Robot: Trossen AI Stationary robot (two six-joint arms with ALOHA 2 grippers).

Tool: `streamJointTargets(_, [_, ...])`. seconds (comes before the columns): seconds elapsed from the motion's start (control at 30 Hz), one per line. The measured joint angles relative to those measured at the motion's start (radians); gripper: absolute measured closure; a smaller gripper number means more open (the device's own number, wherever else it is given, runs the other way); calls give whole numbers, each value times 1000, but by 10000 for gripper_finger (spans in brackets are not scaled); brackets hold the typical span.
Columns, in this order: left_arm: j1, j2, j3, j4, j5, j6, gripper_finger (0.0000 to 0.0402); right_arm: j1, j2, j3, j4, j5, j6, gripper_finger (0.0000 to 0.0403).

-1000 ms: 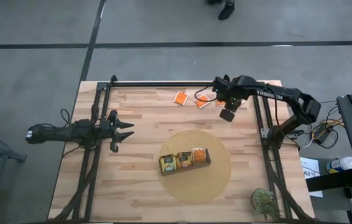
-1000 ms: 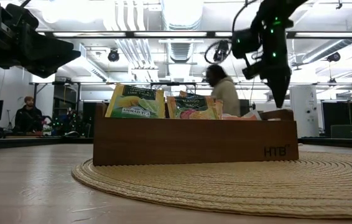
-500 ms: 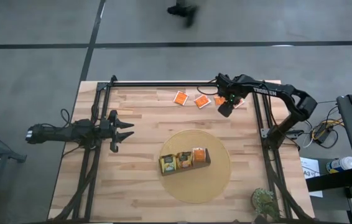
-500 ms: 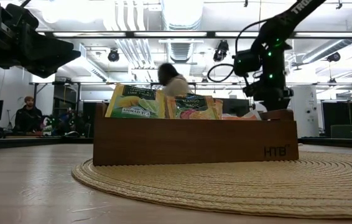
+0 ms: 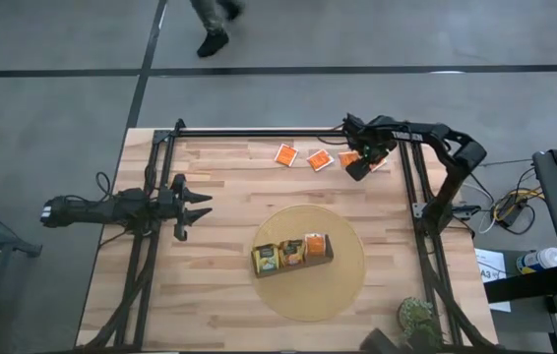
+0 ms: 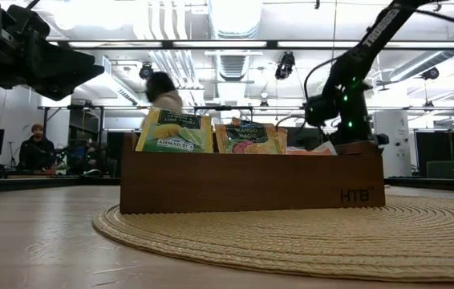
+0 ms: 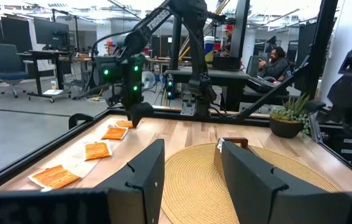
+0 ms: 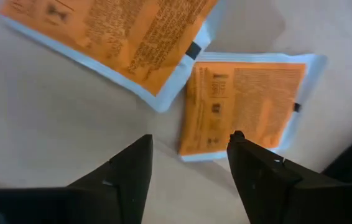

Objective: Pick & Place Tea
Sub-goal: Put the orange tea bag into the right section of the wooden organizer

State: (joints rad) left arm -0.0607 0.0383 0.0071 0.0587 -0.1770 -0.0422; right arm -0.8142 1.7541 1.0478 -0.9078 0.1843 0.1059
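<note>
Several bright orange tea sachets lie flat on the wooden table near its far edge: one (image 5: 284, 154), one (image 5: 319, 159) and two close together. My right gripper (image 5: 357, 168) points down over the rightmost ones, open. In the right wrist view its fingers stand on either side of the near edge of one sachet (image 8: 244, 106), with another sachet (image 8: 114, 37) beyond. Whether a fingertip touches it I cannot tell. The brown wooden tray (image 5: 330, 258) holds upright sachets (image 6: 175, 132). My left gripper (image 5: 200, 206) waits open at the table's left.
The tray stands on a round woven mat (image 5: 308, 295) at the table's near middle. A small potted plant (image 5: 418, 317) sits at the near right corner. Black frame rails (image 5: 259, 133) run along the far and side edges. A person (image 5: 215, 29) walks beyond the far edge.
My right gripper has gone down and toward the table's far right, sinking behind the tray in the low view, until it is low over the orange sachets. The sachets have not moved. The person beyond the far edge has walked toward the left.
</note>
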Motion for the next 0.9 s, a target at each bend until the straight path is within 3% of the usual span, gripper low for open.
streamJointTargets(0.3, [0,0,0,0,0,0,248,3,102,16,-28,3,-8,244])
streamJointTargets(0.57, [0,0,0,0,0,0,248,4,63,3,-106,-22,-43,382])
streamJointTargets(0.9, [0,0,0,0,0,0,248,40,-37,-4,-211,-28,-6,394])
